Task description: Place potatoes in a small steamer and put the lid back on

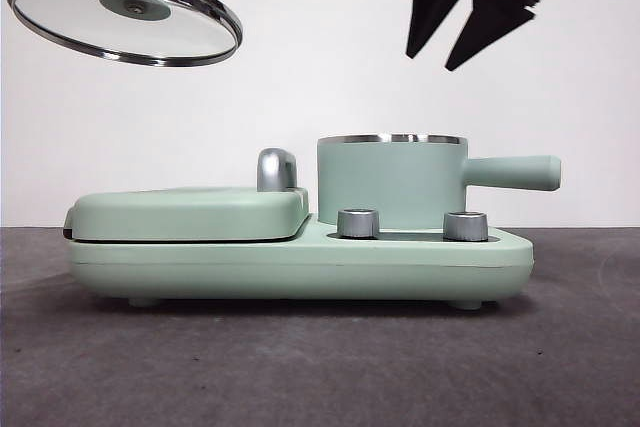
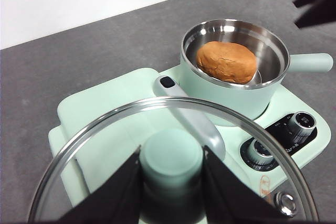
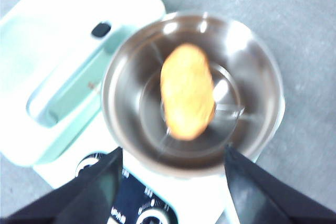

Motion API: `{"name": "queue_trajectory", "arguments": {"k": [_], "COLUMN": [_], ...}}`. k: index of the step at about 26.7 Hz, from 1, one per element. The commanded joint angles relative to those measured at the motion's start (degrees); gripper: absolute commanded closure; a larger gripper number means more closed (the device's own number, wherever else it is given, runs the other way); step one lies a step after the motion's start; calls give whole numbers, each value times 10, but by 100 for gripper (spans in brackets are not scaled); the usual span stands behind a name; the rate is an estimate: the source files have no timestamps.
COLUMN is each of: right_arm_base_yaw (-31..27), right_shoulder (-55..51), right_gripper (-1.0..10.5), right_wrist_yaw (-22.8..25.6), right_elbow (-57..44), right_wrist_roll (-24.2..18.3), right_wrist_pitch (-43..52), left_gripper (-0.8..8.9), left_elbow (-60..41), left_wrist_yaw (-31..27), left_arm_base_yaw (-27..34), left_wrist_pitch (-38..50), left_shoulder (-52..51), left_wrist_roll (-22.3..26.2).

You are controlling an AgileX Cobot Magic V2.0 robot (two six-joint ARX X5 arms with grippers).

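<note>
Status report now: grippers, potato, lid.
Left gripper shut on lid, held high over the grill plate. Right gripper open above small steamer. Potato inside steamer. Nothing blocking the rim.

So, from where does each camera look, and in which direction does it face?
Front view: low, level across the table; small steamer side-on, lid held high, right gripper above.
Left wrist view: above, left gripper gripping the lid's knob.
Right wrist view: straight down into the steamer, open jaws.
Both wrist views share the potato inside.
</note>
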Motion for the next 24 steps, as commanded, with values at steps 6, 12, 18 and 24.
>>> {"name": "queue_trajectory", "arguments": {"k": [6, 12, 18, 24], "right_arm_base_yaw": [2, 3, 3, 3], "right_shoulder": [-234, -350, -445, -529], "right_gripper": [646, 647, 647, 648], "right_wrist_yaw": [3, 4, 4, 4], "right_elbow": [-282, -387, -461, -514], "right_wrist_roll": [33, 38, 54, 68], "right_wrist_pitch": [175, 225, 232, 232], "left_gripper": [804, 804, 804, 804], "left_elbow": [8, 8, 8, 10], "left_wrist_yaw": [1, 1, 1, 1], "left_arm_base_yaw": [-6, -28, -58, -83], "left_wrist_pitch": [24, 51, 113, 190], "left_shoulder": [0, 5, 34, 89], "left_wrist_roll": [-13, -13, -13, -13]}}
